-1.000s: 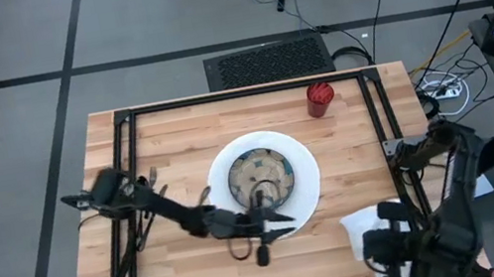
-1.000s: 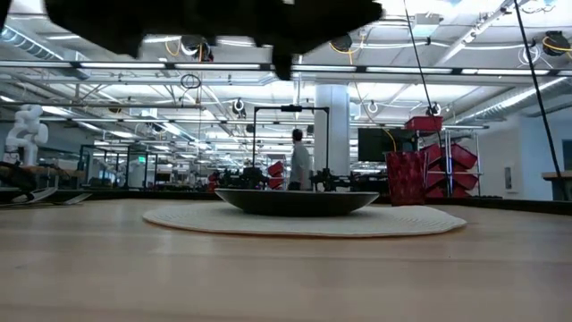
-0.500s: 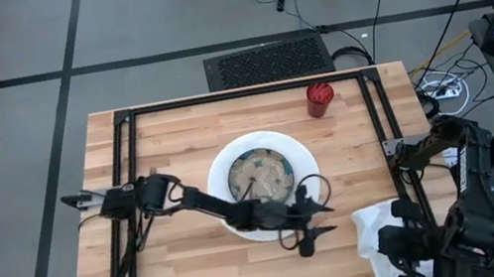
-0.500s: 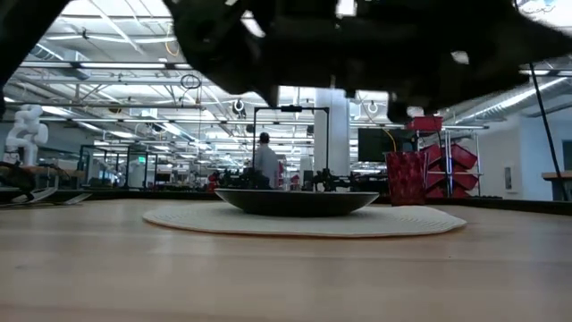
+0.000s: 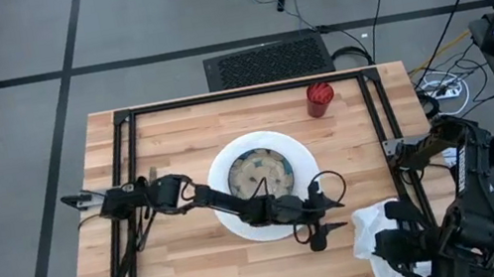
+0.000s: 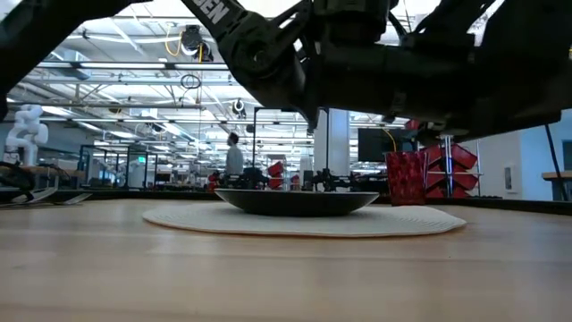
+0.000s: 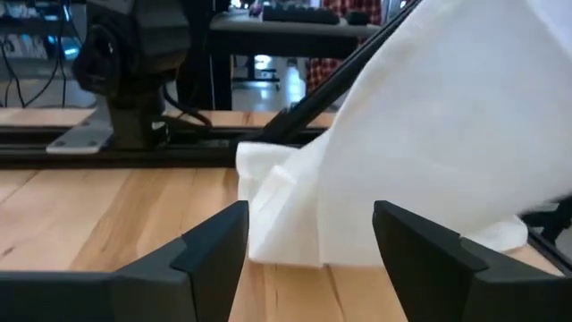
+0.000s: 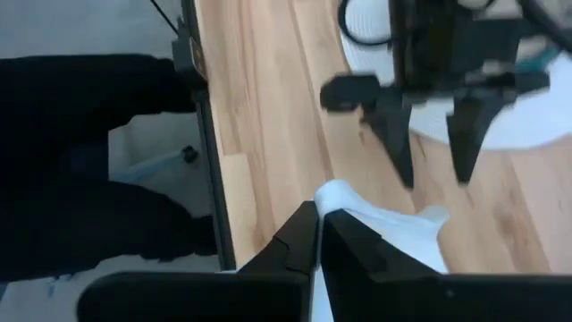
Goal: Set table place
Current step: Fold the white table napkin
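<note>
A white cloth napkin (image 5: pixel 371 228) lies near the table's near right corner, one end raised, its lower end (image 7: pixel 286 228) on the wood. My right gripper (image 8: pixel 319 215) is shut on it there (image 5: pixel 391 238). My left gripper (image 5: pixel 331 232) is open and level just left of the napkin, its fingers (image 7: pixel 214 241) pointing at it with a gap between; it also shows in the right wrist view (image 8: pixel 429 148). A dark patterned bowl (image 5: pixel 260 170) sits on a round white placemat (image 5: pixel 305 174) at the table's middle (image 6: pixel 299 202). My right gripper pinches an upper edge or corner of the napkin (image 8: pixel 332 193) between its two shut fingers, from above and the table's near right. The napkin hangs from the hold, its lower end (image 7: pixel 286 228) on the table; one layer or several, I cannot tell.
A red ribbed cup (image 5: pixel 320 99) stands at the far right of the table (image 6: pixel 407 177). The black tube frame (image 5: pixel 376 117) runs along the table's sides. Bare wood (image 5: pixel 188 269) lies near the front left. A person walks in the room behind (image 6: pixel 234 156).
My left gripper has swung from the placemat's near rim toward the table's right edge, close to the napkin, staying open. The right arm has drawn the napkin's held end up a little.
</note>
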`<action>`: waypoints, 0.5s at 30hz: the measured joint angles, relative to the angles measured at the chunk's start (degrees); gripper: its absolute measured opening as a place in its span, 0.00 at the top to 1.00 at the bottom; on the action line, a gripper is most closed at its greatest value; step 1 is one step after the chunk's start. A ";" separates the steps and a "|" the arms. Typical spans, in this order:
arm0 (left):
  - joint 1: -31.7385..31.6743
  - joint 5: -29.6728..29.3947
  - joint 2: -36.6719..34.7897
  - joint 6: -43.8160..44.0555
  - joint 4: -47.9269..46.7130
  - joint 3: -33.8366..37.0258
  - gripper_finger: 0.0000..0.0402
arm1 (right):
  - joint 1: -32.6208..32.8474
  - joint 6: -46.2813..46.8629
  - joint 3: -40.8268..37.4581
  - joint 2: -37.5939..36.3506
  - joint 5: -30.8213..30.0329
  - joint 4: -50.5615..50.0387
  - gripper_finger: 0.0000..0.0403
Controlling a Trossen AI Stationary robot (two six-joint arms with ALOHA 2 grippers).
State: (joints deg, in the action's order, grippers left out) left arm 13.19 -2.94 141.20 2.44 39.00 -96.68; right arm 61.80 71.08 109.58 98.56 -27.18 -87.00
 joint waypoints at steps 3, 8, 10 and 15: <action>0.00 0.08 2.20 0.15 0.83 -2.73 0.44 | -0.71 -2.24 0.00 0.00 -0.13 1.88 1.00; 0.00 0.13 5.62 0.19 0.50 -7.12 0.44 | -0.72 -4.19 0.00 0.00 -0.12 4.67 1.00; 0.00 0.00 6.01 0.21 0.52 -7.68 0.44 | -0.70 -4.06 0.00 0.00 0.08 4.78 1.00; 0.10 -0.13 6.32 0.34 -3.91 -7.78 0.44 | -0.22 -3.38 0.00 0.00 0.15 4.83 1.00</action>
State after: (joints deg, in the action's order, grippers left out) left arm 13.29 -3.07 147.52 2.79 35.09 -104.47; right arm 61.58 67.70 109.58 98.56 -27.03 -82.17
